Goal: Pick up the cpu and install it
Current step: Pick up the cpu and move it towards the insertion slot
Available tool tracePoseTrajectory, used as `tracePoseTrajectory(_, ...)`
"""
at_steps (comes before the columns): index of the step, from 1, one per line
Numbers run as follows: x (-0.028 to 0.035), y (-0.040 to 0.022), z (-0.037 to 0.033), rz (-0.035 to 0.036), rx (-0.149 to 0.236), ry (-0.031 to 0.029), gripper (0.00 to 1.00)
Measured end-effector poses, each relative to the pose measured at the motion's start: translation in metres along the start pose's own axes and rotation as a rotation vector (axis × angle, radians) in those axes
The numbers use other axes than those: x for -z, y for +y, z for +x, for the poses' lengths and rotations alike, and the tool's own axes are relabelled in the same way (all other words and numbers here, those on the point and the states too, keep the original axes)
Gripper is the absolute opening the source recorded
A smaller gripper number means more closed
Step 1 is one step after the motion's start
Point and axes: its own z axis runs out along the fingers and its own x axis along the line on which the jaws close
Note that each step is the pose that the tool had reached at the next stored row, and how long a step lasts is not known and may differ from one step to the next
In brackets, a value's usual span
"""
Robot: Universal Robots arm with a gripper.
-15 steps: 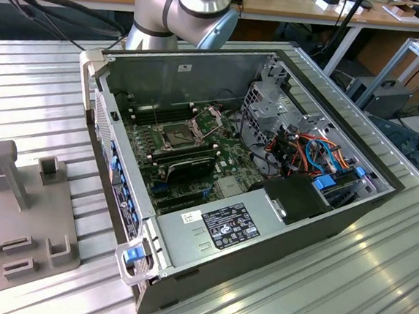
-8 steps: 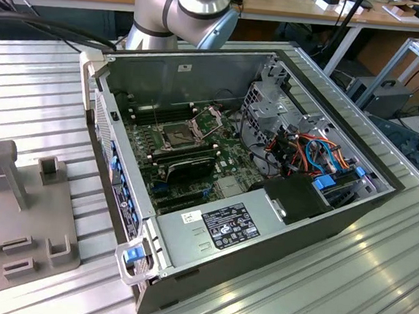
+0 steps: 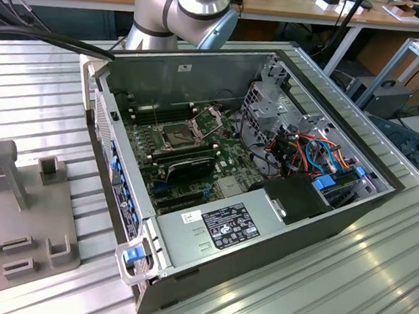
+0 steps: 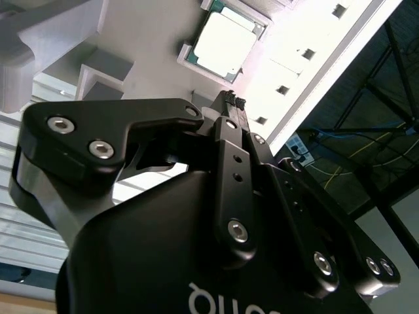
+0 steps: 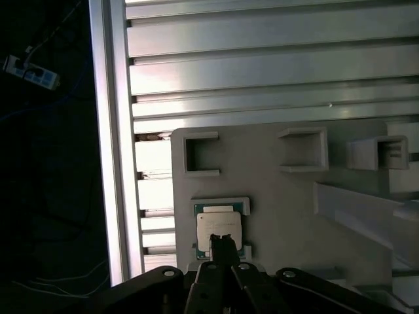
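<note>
Exterior view: arm (image 3: 180, 7) top centre, open computer case (image 3: 202, 75) mid-frame, grey fixture plate (image 3: 43, 208) lower left | second wrist view: gripper (image 4: 230, 99) closed, empty, near cpu (image 4: 222, 42) seated in plate recess | first wrist view: tips overlap cpu (image 5: 219, 222) edge; contact unclear.

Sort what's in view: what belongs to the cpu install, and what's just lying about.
Job in hand:
cpu, seated in its fixture pocket
gripper, close by the cpu
motherboard socket, inside the case

Lying about:
empty fixture slots
power strip
power supply
coloured cables
</note>
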Motion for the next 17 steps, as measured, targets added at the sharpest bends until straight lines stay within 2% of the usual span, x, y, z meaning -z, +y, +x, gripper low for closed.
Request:
tracePoseTrajectory(8,-0.0001,0.0000,0.0000,0.0000,0.000,0.0000,0.11)
tracePoseTrajectory(13,-0.0011,-0.0049,-0.0004,-0.0001,0.000,0.0000,0.11)
tracePoseTrajectory(17,-0.0012,-0.0053,-0.0004,0.0000,0.000,0.0001,0.11)
